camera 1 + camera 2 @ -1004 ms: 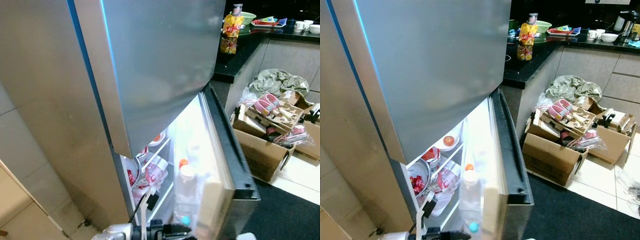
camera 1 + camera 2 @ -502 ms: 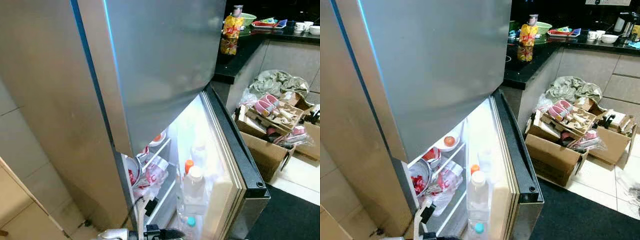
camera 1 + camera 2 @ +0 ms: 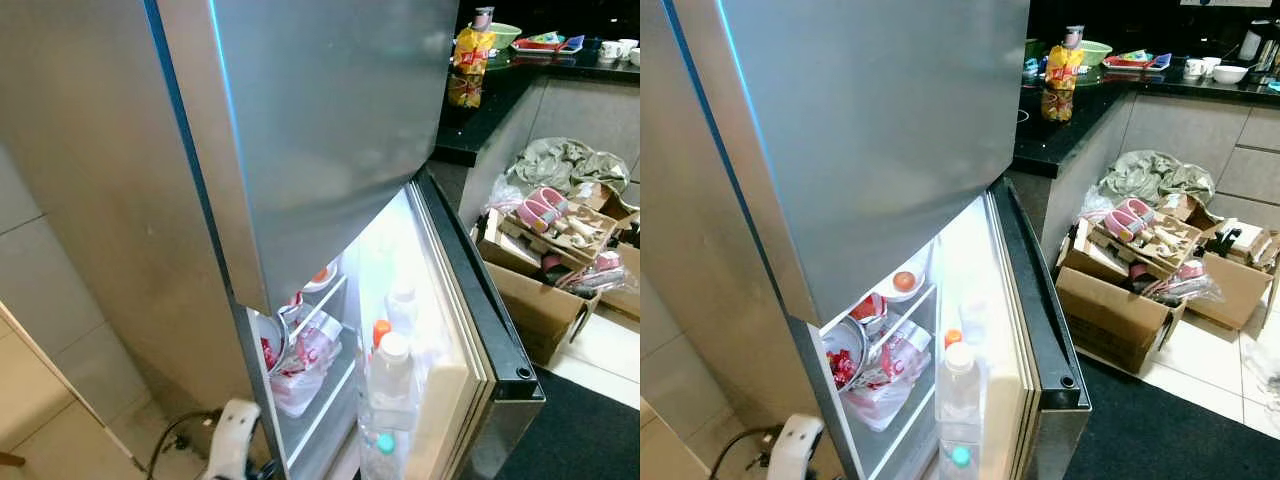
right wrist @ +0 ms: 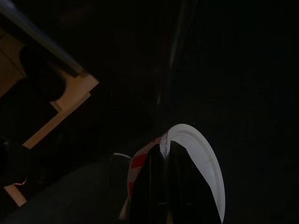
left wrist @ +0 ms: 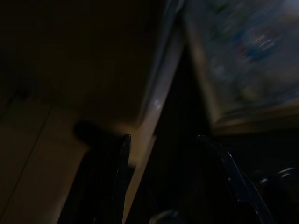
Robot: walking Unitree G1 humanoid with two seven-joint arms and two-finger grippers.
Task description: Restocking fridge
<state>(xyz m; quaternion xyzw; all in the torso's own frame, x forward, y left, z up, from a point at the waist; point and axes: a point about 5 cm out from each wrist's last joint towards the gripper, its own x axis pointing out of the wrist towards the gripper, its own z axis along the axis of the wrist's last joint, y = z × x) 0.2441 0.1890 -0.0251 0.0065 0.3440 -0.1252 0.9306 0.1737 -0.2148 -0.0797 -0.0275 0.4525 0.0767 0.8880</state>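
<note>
Currently, the scene reads as follows.

Fridge: standing as the landmark; its upper door is sitting shut while the lower door is hanging open toward the counter side, and the lit interior is showing.

Door shelf: a clear bottle with a white cap is standing upright in the open lower door; an orange-capped item is sitting just behind it, and a teal cap is showing below it.

Fridge shelves: a small bowl holding an orange-red fruit is resting on the upper wire shelf; a metal bowl and a red-and-white plastic bag are lying on the level below.

Left gripper: its two black fingers are standing apart with nothing between them, pointing at the fridge's lower edge.

Right gripper: its fingers are pressing together, clamped on a white disposable cup with red markings; the surroundings are too dark to place.

Beside the fridge: a black counter is carrying a yellow snack bag; cardboard boxes of clutter are sitting on the floor below the counter.
</note>
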